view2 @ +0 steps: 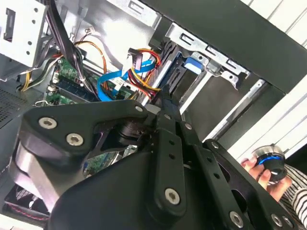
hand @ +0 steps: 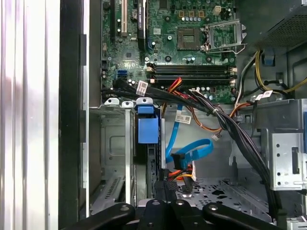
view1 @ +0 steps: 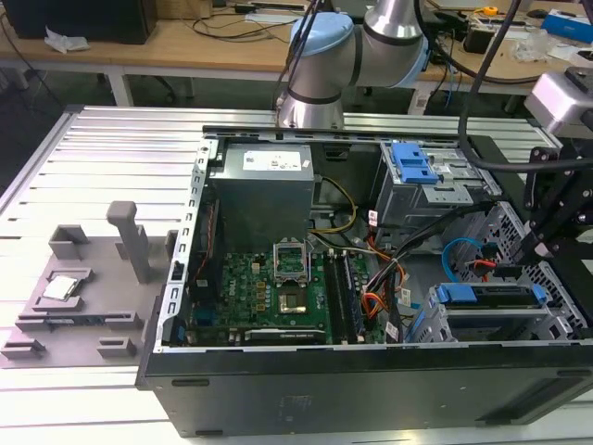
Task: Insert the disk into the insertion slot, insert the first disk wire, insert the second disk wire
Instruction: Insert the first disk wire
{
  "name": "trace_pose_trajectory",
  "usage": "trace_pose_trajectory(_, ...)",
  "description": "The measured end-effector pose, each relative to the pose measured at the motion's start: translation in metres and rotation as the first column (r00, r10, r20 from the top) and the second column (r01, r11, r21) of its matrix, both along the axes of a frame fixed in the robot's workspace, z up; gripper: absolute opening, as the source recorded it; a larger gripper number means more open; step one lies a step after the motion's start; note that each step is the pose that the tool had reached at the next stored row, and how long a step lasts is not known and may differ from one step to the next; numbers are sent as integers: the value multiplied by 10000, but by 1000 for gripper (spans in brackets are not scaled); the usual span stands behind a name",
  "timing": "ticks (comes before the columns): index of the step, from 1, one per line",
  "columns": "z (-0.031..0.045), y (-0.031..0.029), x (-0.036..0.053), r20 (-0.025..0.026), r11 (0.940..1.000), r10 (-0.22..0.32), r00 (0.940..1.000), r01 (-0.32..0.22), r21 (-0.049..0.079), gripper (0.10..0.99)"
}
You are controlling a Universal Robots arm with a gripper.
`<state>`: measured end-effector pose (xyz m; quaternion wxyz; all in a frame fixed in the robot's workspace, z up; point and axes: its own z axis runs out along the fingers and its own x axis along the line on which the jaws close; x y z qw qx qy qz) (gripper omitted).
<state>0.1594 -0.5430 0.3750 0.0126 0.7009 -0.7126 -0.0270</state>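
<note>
Down in the insertion slot (view1: 560, 313), at the exterior view's right end of the open computer case (view1: 371, 389), sits the disk (view1: 488, 296). I see its thin edge and its bright blue frame between the silver walls full of holes. A blue wire (view1: 460, 256) loops just beside the disk. A bunch of red, orange and yellow wires (hand: 178, 173) lies near it in the first wrist view. My end effector (view1: 536, 247) hangs just above this spot, close to the wires. It is shut, but I cannot tell if it holds anything. The taller grey cage (view1: 435, 199) with a blue latch stands just beside the slot. Farther along the case lies the green board (view1: 269, 287). The case rests on a ribbed metal tabletop (view1: 111, 158). In the second wrist view, a person's hand (view2: 276, 184) holds a round knob.
</note>
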Motion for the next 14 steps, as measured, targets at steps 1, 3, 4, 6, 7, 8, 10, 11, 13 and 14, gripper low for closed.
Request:
trace_pose_trajectory(1,-3,0,0,0,10000,0,10000,0,2,106)
trace_pose_trajectory(3,-5,0,0,0,10000,0,10000,0,3,169)
trace_pose_trajectory(4,-5,0,0,0,10000,0,10000,0,2,235)
trace_pose_trajectory(6,-6,0,0,0,10000,0,10000,0,2,302)
trace_pose_trajectory(7,-7,0,0,-1,10000,0,10000,0,2,302)
trace_pose_trajectory(8,-24,1,-21,0,10000,0,10000,0,5,302)
trace_pose_trajectory(10,-101,12,-48,0,10000,2,10000,-2,2,302)
trace_pose_trajectory(11,-140,14,-50,0,10000,1,10000,-1,2,302)
trace_pose_trajectory(13,-167,14,-54,0,10000,-1,10000,1,-5,302)
trace_pose_trajectory(14,-205,14,-55,0,10000,1,10000,-1,-18,302)
